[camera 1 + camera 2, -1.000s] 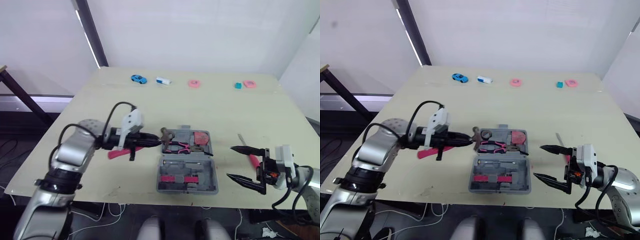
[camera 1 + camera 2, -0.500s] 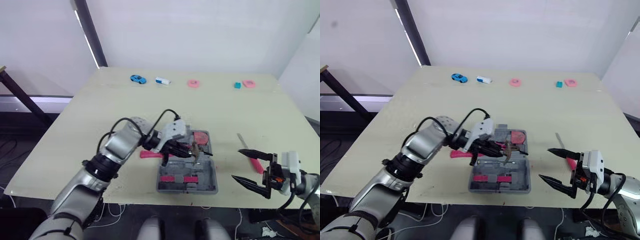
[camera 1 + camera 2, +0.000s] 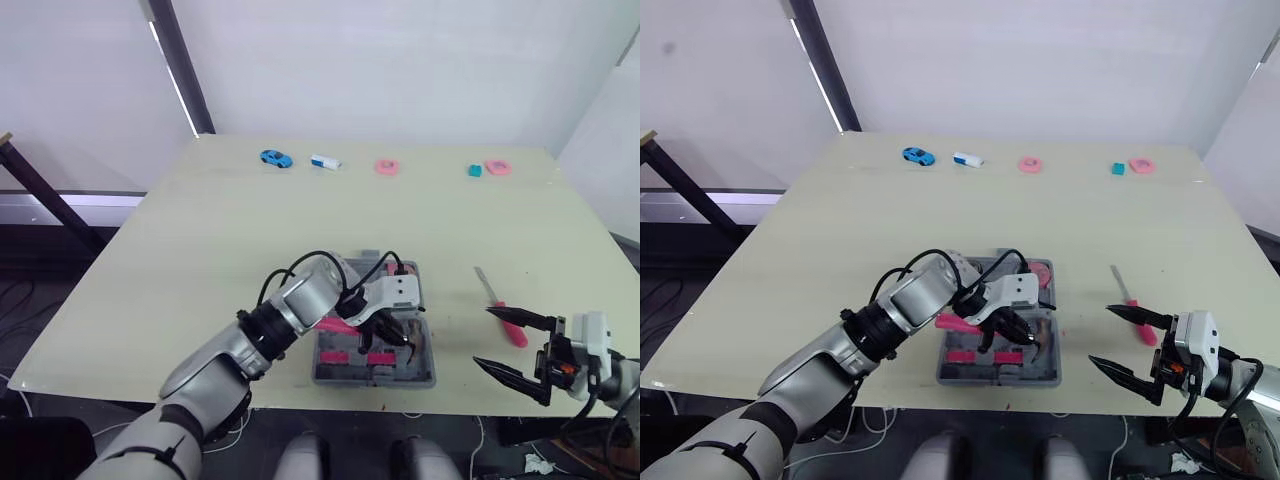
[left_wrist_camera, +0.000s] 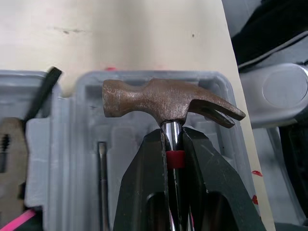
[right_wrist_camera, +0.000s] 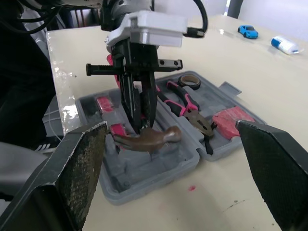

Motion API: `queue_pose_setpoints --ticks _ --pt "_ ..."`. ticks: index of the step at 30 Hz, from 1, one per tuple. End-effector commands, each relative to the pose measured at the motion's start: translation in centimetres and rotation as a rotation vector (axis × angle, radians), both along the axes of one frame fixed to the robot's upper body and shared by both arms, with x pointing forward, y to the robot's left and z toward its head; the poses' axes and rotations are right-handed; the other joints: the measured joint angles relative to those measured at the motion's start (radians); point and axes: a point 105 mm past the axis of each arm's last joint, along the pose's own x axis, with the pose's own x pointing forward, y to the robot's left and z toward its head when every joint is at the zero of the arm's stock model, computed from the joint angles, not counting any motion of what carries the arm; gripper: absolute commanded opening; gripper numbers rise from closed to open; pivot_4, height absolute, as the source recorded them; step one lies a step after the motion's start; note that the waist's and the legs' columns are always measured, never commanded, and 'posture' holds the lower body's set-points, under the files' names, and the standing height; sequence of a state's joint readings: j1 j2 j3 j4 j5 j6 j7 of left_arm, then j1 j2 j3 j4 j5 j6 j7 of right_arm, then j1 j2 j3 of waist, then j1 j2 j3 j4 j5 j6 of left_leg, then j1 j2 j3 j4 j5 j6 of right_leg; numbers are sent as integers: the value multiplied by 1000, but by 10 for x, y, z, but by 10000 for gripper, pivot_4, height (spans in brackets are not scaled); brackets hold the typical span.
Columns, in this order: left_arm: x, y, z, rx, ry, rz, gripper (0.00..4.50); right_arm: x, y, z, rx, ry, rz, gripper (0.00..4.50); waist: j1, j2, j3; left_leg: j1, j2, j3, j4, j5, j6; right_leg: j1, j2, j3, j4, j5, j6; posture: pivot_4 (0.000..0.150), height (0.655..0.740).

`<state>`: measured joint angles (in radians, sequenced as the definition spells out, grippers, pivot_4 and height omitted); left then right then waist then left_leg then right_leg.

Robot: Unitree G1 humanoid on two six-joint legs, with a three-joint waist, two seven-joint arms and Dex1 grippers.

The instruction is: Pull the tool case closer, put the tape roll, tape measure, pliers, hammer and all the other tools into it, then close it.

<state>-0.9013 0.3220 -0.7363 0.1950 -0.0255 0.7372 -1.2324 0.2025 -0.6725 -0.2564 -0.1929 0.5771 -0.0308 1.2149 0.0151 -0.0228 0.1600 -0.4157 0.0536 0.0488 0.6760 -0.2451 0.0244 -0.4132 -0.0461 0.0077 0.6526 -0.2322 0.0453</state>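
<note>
Left wrist view shows the left gripper [image 4: 172, 137] with its fingers clamped on the shiny neck of the hammer [image 4: 163, 103], just below the brown head. The claw end reaches toward the outer wall of the grey tool case [image 3: 428, 372]. The case lies open near the front edge of the desk [image 3: 200, 230], and the hammer head is low over the right end of its nearer half; whether it touches the tray cannot be told. In the farther half lie the pliers [image 5: 185, 103] with pink-and-black handles, the tape roll [image 5: 189, 81] beside them and a red object [image 5: 230, 119]. The right gripper [image 3: 484, 337] hangs off the desk's front right corner, well apart from the case, its fingers [image 5: 82, 168] spread wide and empty. A pink-handled screwdriver [image 3: 510, 328] lies on the desk between that gripper and the case.
</note>
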Motion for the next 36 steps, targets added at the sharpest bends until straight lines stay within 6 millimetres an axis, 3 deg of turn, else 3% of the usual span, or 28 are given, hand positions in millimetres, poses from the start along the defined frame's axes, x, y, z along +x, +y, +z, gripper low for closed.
queue_pose_setpoints --ticks 1,14,25,27,28,36 --pt "3 -13 8 10 -15 -11 124 2 -20 7 -66 -37 -27 45000 1 0 0 0 -1 0 1 0 0 0 0 2 0 0 1 1500 7395" --pt "3 -20 -13 130 2 -8 124 6 -21 10 -64 -64 -37 45000 -1 0 0 0 -2 0 1 0 0 0 1 6 1 -1 2 1500 7395" --pt "3 -21 -15 140 2 -15 124 3 -18 8 -54 -65 -45 45000 -1 1 0 0 -4 -1 1 0 0 0 1 8 1 -1 2 1500 7395" --pt "3 -21 -15 137 -1 -10 10505 3 -17 7 -54 -65 -45 45000 -1 1 0 0 -4 -1 1 0 0 0 1 8 1 -1 2 1500 7395" --pt "5 -23 -13 125 -7 1 13260 4 -17 7 -54 -66 -45 45000 -1 1 0 0 -4 -1 1 0 0 0 1 8 1 -1 2 1500 7395" --pt "6 -25 -8 113 -24 3 13260 7 -16 8 -57 -74 -47 45000 -2 1 0 0 -4 -1 1 0 1 0 1 8 3 -1 2 1500 7395"
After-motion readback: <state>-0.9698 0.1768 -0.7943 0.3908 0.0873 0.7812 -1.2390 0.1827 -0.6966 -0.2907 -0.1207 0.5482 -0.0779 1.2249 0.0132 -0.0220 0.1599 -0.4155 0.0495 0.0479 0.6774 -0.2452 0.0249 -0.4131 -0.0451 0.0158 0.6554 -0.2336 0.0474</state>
